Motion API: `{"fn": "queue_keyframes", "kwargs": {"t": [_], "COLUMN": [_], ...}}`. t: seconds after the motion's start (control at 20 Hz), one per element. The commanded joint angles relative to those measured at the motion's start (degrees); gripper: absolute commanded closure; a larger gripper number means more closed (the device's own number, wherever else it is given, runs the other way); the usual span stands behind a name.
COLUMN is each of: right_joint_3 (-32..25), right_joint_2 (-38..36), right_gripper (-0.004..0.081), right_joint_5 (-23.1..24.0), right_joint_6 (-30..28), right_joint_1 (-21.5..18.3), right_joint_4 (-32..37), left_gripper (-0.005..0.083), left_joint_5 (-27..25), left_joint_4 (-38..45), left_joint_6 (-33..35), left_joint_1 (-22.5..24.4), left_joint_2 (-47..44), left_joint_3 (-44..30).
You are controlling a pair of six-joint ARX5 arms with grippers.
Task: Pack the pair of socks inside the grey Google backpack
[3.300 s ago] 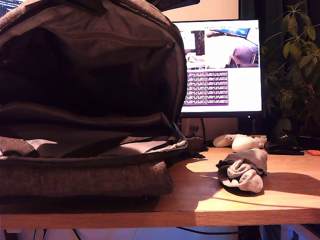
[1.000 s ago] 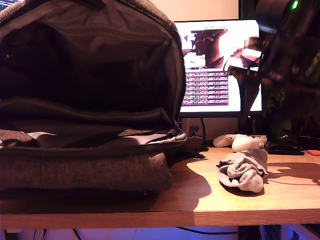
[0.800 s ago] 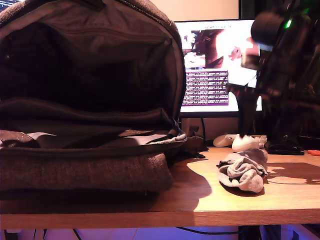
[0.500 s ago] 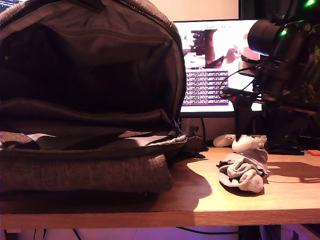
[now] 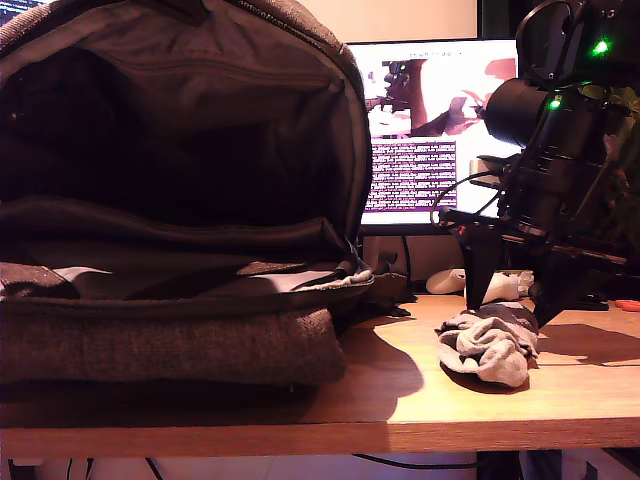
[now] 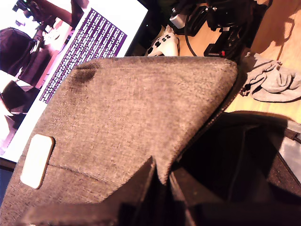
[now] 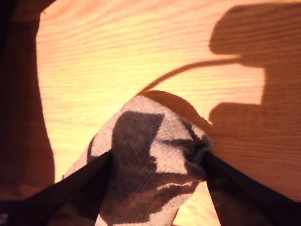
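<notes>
Straddling the light-grey knit pair of socks (image 5: pixel 489 343) on the wooden desk (image 5: pixel 420 390), my second gripper (image 5: pixel 508 312) has its jaws spread and nothing lifted yet, while my first gripper (image 6: pixel 160 186) pinches the flap of the gaping grey herringbone-fabric Google backpack (image 5: pixel 180 340), so grasping, carrying and dropping inside all remain.

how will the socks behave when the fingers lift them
The socks look like a crumpled knit bundle, so they'll probably sag and squash between my second gripper's fingers rather than hold shape. Being small and soft, they're likely light, and the fabric shouldn't slip or roll.
</notes>
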Motion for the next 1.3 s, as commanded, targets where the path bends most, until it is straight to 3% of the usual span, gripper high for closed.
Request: {"fn": "queue_keyframes", "kwargs": {"t": [0.0, 0.15, 0.25, 0.6, 1.05, 1.25], "right_joint_3": [0.2, 0.2, 0.2, 0.2, 0.1, -3.7], "right_joint_2": [1.5, 1.5, 1.5, -3.3, -19.7, -27.1], "right_gripper": [0.0299, 0.0622, 0.0766, 0.0783, 0.0783, 0.0783], "right_joint_5": [-0.4, -0.4, -0.3, 0.1, 6.1, 8.9], "right_joint_6": [-0.3, -0.3, -0.3, -0.3, -0.8, -1.7], "right_joint_1": [0.4, 0.6, 0.6, 0.9, 1.2, 2.2], "right_joint_4": [-0.5, -1.0, -0.9, -1.6, -2.0, -1.4], "left_gripper": [0.0794, 0.0794, 0.0794, 0.0794, 0.0794, 0.0794], "left_joint_5": [0.0, 0.0, 0.0, 0.7, 1.8, 2.2], "left_joint_4": [1.3, 1.3, 1.3, 1.3, 0.1, 0.0], "left_joint_6": [-0.4, -0.4, -0.4, -0.3, 0.1, 0.1], "left_joint_1": [0.2, 0.2, 0.2, 0.2, 0.2, 0.2], "left_joint_2": [-0.1, -0.1, -0.1, -0.1, 0.3, 1.9], "left_joint_3": [1.7, 1.7, 1.7, 3.8, 8.7, 9.6]}}
